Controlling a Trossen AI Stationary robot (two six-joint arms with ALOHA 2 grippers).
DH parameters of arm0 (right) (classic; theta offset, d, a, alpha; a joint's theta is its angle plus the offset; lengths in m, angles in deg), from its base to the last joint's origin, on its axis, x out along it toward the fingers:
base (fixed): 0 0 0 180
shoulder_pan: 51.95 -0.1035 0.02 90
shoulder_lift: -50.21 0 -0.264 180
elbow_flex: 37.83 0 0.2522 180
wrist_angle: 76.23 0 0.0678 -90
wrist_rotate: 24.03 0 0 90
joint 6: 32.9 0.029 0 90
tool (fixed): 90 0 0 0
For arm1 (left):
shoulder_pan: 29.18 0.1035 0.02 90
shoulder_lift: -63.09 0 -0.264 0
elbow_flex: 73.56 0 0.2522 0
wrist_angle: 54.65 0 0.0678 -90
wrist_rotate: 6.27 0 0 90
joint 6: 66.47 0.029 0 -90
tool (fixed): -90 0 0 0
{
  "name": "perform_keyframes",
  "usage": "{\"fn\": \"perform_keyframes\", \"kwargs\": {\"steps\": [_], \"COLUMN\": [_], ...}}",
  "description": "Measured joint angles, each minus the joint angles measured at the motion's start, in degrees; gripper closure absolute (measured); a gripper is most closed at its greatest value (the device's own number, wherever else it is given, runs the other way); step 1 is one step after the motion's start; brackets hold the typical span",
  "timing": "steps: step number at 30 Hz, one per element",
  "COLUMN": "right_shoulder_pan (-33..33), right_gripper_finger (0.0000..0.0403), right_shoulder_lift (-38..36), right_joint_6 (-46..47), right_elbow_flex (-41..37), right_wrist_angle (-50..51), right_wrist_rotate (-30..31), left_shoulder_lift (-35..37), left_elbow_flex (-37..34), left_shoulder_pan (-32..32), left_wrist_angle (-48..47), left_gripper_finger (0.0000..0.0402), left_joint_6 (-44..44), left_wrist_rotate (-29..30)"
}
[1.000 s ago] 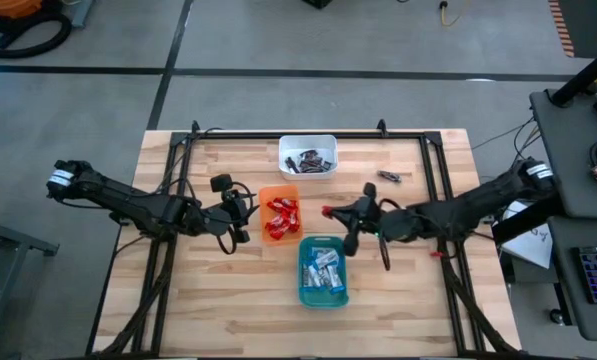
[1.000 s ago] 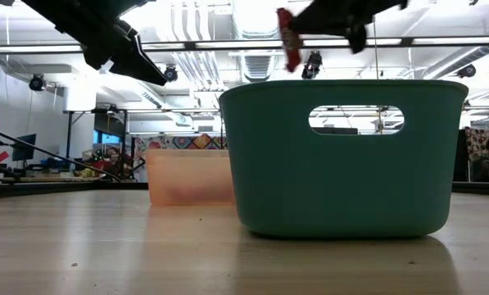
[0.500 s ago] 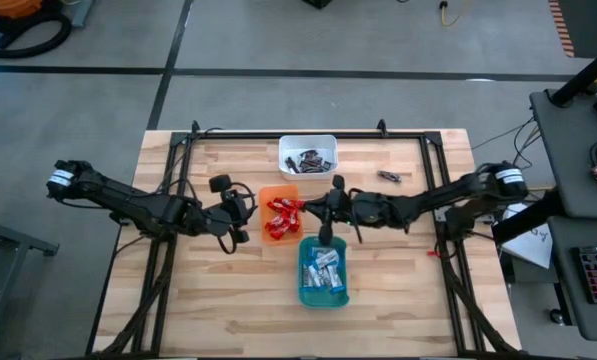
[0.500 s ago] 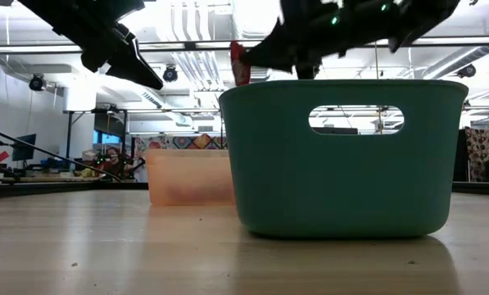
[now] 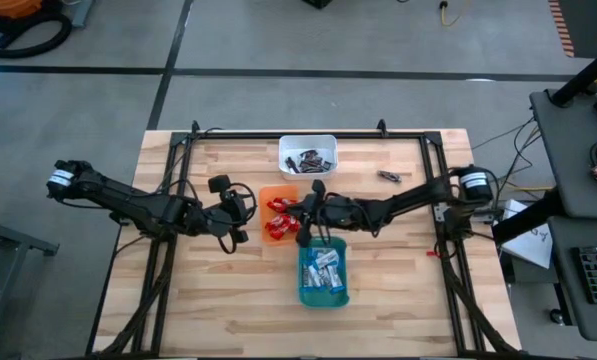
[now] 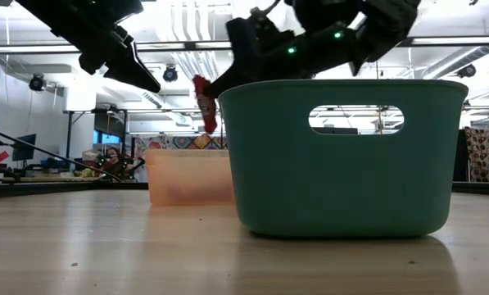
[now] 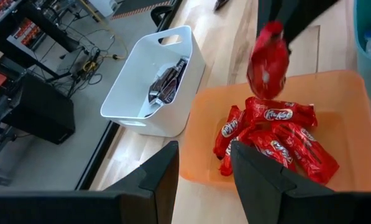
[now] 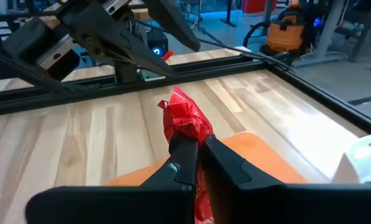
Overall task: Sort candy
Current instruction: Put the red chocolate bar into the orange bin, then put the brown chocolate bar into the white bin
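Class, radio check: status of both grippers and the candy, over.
Right gripper shut on red candy, above orange tray. Left gripper open, beside tray. Nothing in the way.

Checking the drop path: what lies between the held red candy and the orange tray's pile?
Nothing; left wrist view shows the red candy hanging above the pile in the orange tray.

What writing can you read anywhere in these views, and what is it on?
"KitKat": white logo on a red candy wrapper lying in the orange tray, left wrist view.
Other red wrappers in that tray: print too blurred to read.
Red candy held in the right pincer: crumpled, no readable text.
Dark candies in the white tray: unreadable.
Blue-and-white candies in the teal tray: too small.
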Motion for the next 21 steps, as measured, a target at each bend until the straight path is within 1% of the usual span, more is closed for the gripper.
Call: {"fn": "perform_keyframes", "kwargs": {"steps": [3,9,15,21], "right_shoulder_pan": [0.10,0.87,1.11,1.37], "right_gripper_finger": [0.0377,0.0336,0.0297,0.0277], "right_shoulder_lift": [1.99,3.81,3.32,0.08], "right_joint_6": [1.53,4.27,4.51,4.21], "right_elbow_flex": [2.05,3.79,3.56,3.55], "right_wrist_angle": [0.04,0.52,2.58,8.75], "right_wrist_rotate": [0.04,0.06,0.07,0.08], "left_shoulder_lift": [0.00,0.00,0.00,0.00], "left_elbow_flex": [0.00,0.00,0.00,0.00], "left_shoulder_pan": [0.00,0.00,0.00,0.00], "left_wrist_angle": [-0.12,-0.91,-1.06,-1.09], "left_gripper_finger": [0.0272,0.0272,0.0272,0.0272], "left_joint_6": [0.00,-0.02,-0.04,-0.17], "left_wrist_rotate": [0.00,0.02,0.02,0.01]}}
